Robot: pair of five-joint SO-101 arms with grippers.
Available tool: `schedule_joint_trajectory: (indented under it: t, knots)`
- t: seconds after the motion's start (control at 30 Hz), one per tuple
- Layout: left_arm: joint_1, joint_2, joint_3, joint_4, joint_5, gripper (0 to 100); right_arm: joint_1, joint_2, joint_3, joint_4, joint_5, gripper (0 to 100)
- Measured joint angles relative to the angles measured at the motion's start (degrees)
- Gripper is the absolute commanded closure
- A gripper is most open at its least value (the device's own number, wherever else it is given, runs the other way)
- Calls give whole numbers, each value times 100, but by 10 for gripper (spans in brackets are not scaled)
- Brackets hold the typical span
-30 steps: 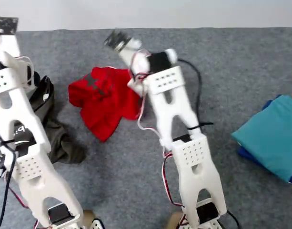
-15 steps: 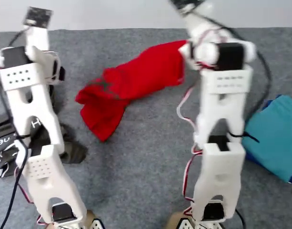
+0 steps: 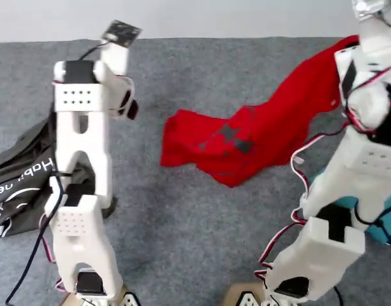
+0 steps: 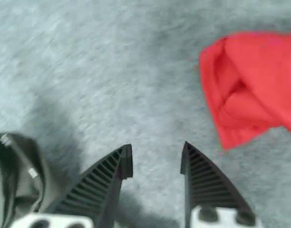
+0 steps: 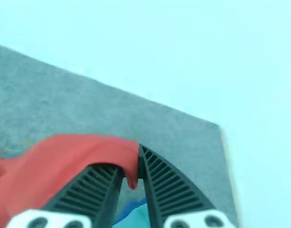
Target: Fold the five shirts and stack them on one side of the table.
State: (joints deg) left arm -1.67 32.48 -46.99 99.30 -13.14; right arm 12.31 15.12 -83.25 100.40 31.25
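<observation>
Grey worktop (image 3: pixel 195 217): right gripper (image 5: pixel 134 159), pinching red shirt (image 3: pixel 259 137), is hauling it across, cloth trailing below; left gripper (image 4: pixel 154 159) spread, empty. Flattening likely next.

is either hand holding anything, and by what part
The right hand pinches the red shirt by a cloth edge; the left hand is open, holding nothing.

Left fingers (image 4: pixel 107 183) apart; right fingers (image 5: pixel 166 187) together

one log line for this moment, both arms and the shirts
right gripper: shut on red shirt, one end raised | left gripper: open, empty, over table | dark shirt: crumpled on table near left gripper
</observation>
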Motion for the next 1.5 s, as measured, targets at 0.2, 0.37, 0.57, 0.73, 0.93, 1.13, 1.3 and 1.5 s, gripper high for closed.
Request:
schedule_joint_trajectory:
  t: [0.2, 0.37, 0.57, 0.73, 0.93, 1.13, 1.3, 1.5]
  knots:
    - [695, -114, 114, 0, 0, 826, 9, -264, 0, -53, 0, 988]
    - [941, -862, 413, 0, 0, 826, -176, -659, 0, -659, 0, 988]
    - [844, -1846, 651, 0, 0, 826, -1160, -949, -9, -1600, 255, 988]
    - [527, -2523, 791, 9, 0, 827, -2119, -958, -9, -2629, 914, 988]
    - [-62, -3086, 1099, 9, 0, 827, -3323, -958, -9, -3877, 2075, 988]
    - [-818, -3569, 1451, 9, 0, 827, -4149, -844, 229, -4791, 3349, 988]
    - [-1108, -3947, 1793, 9, 0, 827, -4044, -431, 791, -4888, 3692, 988]
    - [-1143, -4255, 2259, 9, 0, 827, -3253, 123, 1705, -4378, 3736, 988]
